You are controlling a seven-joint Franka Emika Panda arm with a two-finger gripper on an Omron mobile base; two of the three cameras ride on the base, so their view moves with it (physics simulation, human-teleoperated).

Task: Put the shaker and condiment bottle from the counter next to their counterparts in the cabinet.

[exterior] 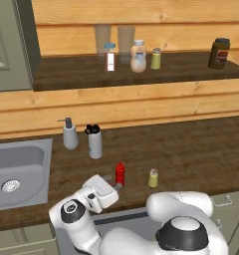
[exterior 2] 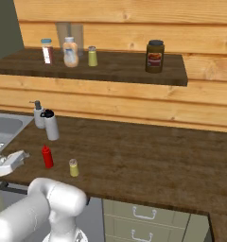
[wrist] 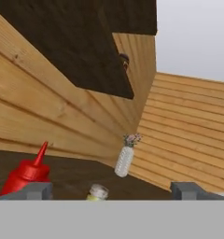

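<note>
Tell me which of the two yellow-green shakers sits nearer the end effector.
The shaker on the counter, right of the red bottle. The look-alike shaker stands on the cabinet shelf, far above the end effector.

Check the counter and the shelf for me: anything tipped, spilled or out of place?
Nothing stands out. The red condiment bottle and the shaker stand upright on the counter, apart from each other, with no spill. The shelf bottles also stand upright.
</note>
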